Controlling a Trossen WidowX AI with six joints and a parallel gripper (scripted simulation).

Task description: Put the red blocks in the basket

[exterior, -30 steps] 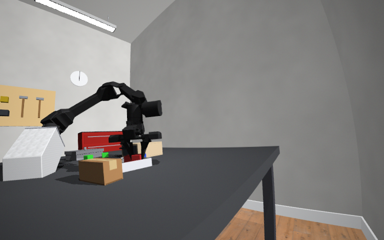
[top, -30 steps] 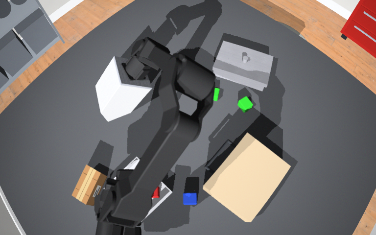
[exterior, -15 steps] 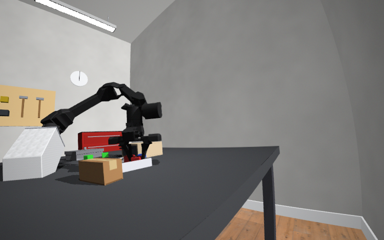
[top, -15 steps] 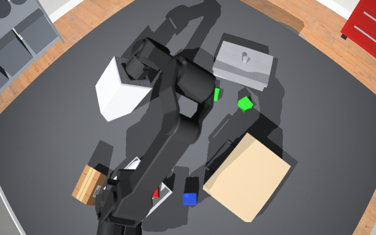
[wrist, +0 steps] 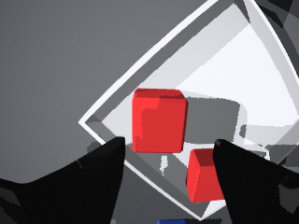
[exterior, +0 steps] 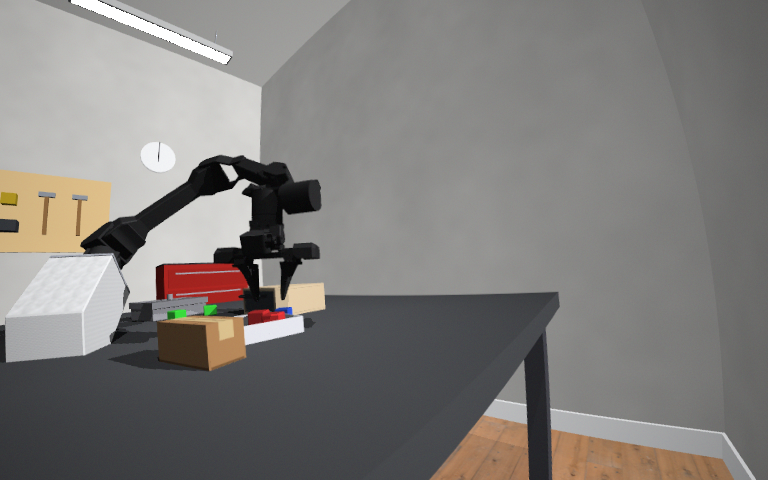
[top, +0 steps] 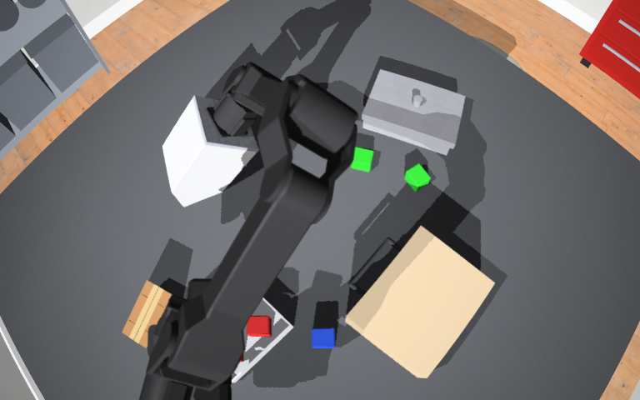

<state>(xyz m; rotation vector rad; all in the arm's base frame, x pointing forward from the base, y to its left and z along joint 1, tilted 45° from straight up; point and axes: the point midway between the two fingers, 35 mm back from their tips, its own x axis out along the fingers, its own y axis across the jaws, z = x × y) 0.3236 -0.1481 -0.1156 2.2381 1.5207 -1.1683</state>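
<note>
The white basket [top: 271, 347] [exterior: 277, 332] [wrist: 252, 70] stands upright on the table with two red blocks in it. One red block [top: 258, 326] [exterior: 258, 316] [wrist: 203, 179] lies beside the right fingertip in the wrist view. The other red block [top: 241, 357] [exterior: 276, 316] [wrist: 160, 122] shows between and just beyond the fingertips, free of both. My gripper [exterior: 270, 297] [wrist: 170, 147] is open, pointing down just above the basket; the arm hides it in the top view. The tan drawer unit [top: 429, 302] [exterior: 308, 297] has a black handle side. The grey lidded box [top: 393, 89] [exterior: 169, 308] has a knob on top.
A blue block [top: 322, 337] [exterior: 287, 310] [wrist: 172, 221] lies between basket and drawer unit. Two green blocks, one [top: 362, 159] and another [top: 417, 177], lie near the grey box. A cardboard box [top: 151, 306] [exterior: 181, 342] is beside the basket. A white slanted container [top: 179, 151] [exterior: 50, 305] stands farther off.
</note>
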